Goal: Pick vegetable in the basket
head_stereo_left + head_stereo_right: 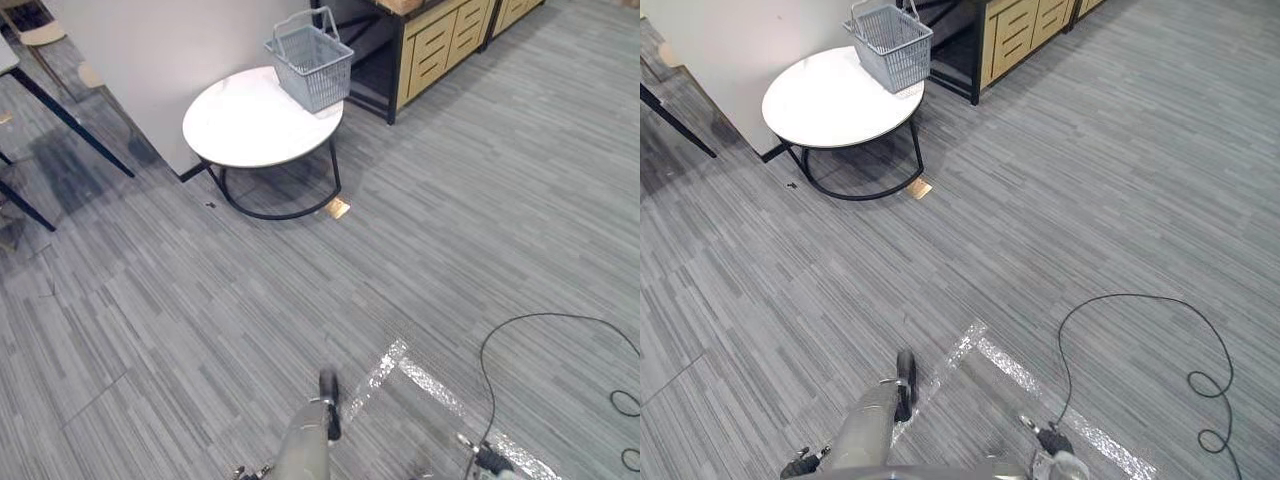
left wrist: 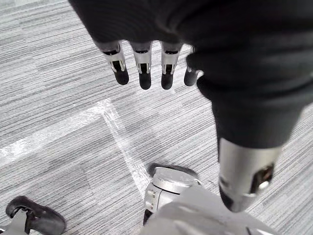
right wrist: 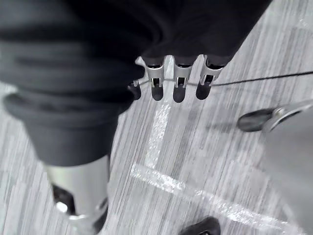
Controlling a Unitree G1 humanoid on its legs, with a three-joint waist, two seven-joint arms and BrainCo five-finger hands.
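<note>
Hands are hanging idle low over the floor (image 1: 450, 220). The left hand (image 2: 143, 61) is pointing its fingers straight down and slightly apart, holding nothing, and the right hand (image 3: 178, 81) is doing the same, relaxed and empty. Beneath them, strips of pale tape (image 1: 430, 383) are crossing the grey carpet.

Outward from there, the basket (image 1: 322, 78) is sitting far ahead and to the left, on the far right edge of a round white worktop (image 1: 245, 125), with its handle standing up. No vegetable is showing inside it. A wooden cabinet (image 1: 440, 45) with drawers is standing just right of the basket.

Both hands are well apart from the worktop, so the job is likely beginning with a walk forward and leftward. The left hand is sitting on the nearer side, though only slightly. Any reach is probably going in through the basket's open top — keeping clear of that raised handle.
</note>
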